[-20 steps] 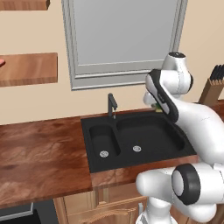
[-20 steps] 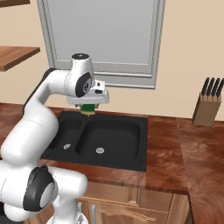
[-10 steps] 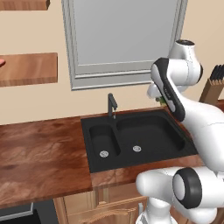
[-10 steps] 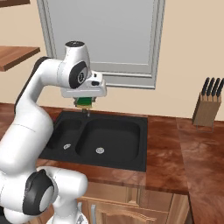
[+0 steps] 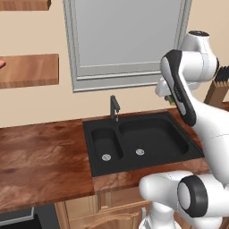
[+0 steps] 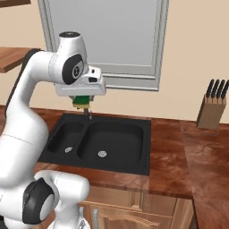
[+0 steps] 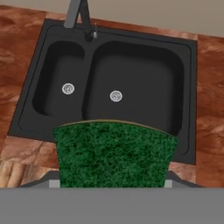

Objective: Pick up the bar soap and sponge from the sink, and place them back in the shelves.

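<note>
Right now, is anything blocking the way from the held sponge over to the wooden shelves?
Nothing visible does. The end effector holds the yellow-and-green rectangular sponge high above the black double-basin sink; the brown wooden wall shelves lie off to the left, past open wall and the grey window frame.

Sponge (image 7: pixel 114 153): dark green scrub top looked coarse, speckled, fibrous, matt; thin yellow edge along its upper rim looked smooth. Sink (image 5: pixel 147 152): black, matt, smooth, no visible reflections; drains (image 7: pixel 116 96) were small bright silver metal discs w/ a fine pattern. Faucet (image 5: pixel 115 107): dark, smooth, dull finish, looked like coated metal. Tabletop (image 5: pixel 40 156): reddish-brown, marbled wood-like figuring, slight sheen. Shelves (image 5: pixel 27 70): plain brown wood, fine grain, matt. Cabinet fronts (image 6: pixel 134 214) below tabletop's front edge: lighter wood, panelled, satin. Knife block (image 6: pixel 211 114) near back-right corner of tabletop: pale wood, matt; knife handles dark, smooth. Window frame (image 6: pixel 103 76): grey, smooth, painted look. Wall: flat beige, matt.
</note>
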